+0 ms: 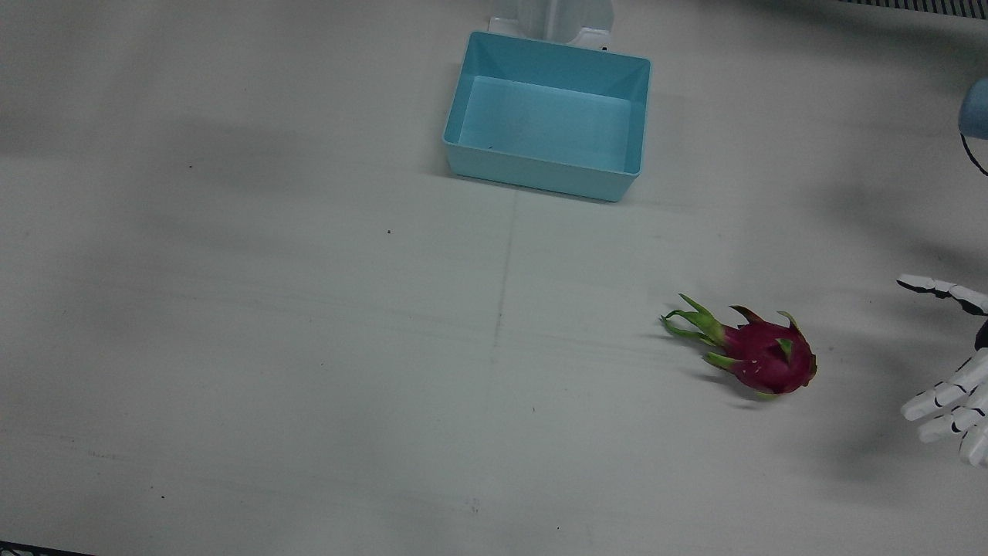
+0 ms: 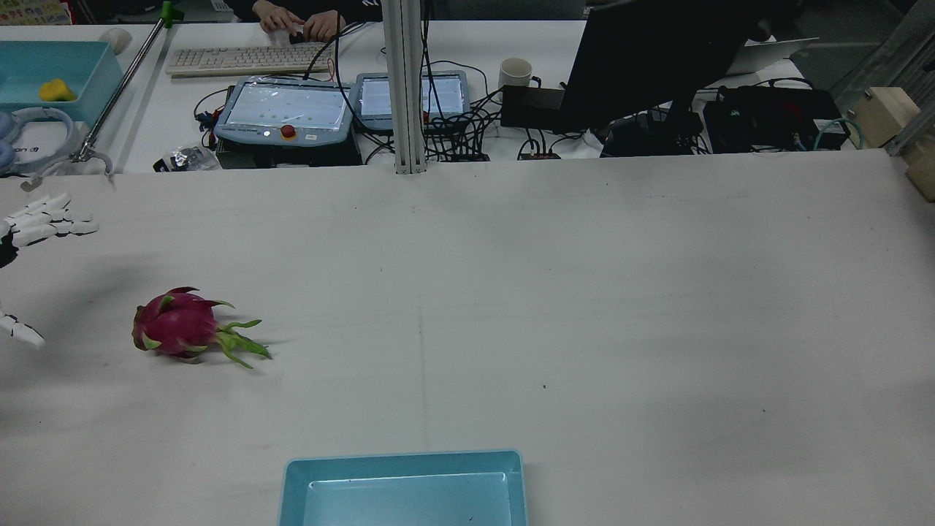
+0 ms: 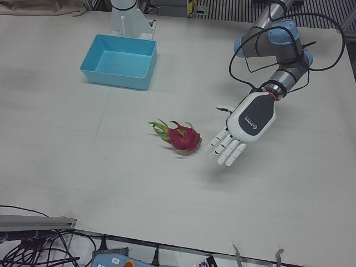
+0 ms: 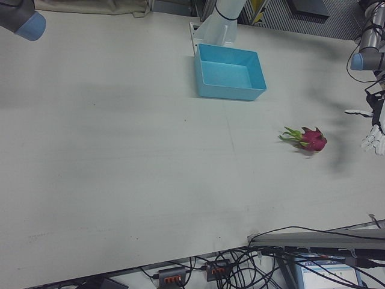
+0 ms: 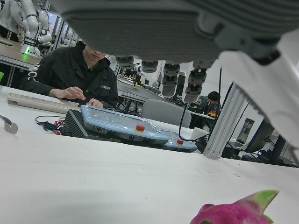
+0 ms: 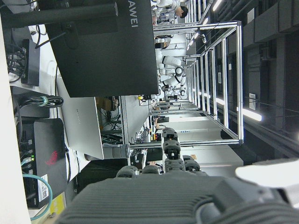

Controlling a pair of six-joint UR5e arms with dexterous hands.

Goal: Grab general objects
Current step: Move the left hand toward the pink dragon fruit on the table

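In the front view, my left robot hand point(image 1: 953, 371) sat at the three o'clock edge of the white table point(image 1: 270, 347), fingers spread apart and holding nothing. The magenta dragon fruit with green leafy scales point(image 1: 760, 354) lay on its side just beside it, toward four o'clock from centre, not touching. The light blue rectangular plastic bin point(image 1: 548, 116) stood empty at twelve o'clock. I judged the grasp not yet begun: reach, closure and lift all remained.

In the rear view, the fruit point(image 2: 179, 325) lay at about nine o'clock, its green tips pointing toward centre, and only the white fingertips point(image 2: 44, 219) showed at the edge. Beyond the table were a keyboard point(image 2: 241, 58), two teach pendants point(image 2: 285, 109), a white mug point(image 2: 516, 71) and a dark monitor point(image 2: 657, 58), all well clear of the work.

The left-front view showed the hand point(image 3: 239, 128) best: palm down, fingers extended, near the fruit point(image 3: 181, 137) at its three o'clock side. Nothing stood between them; the bin point(image 3: 119, 61) was well apart.

In the right-front view, the fruit point(image 4: 307, 139) lay alone and unobstructed.

The left hand view caught the fruit's top point(image 5: 238, 212) at the six o'clock edge, below the fingers point(image 5: 168, 77).

The right hand view showed only room fittings and part of that hand's own dark body; I could not tell how its fingers stood.
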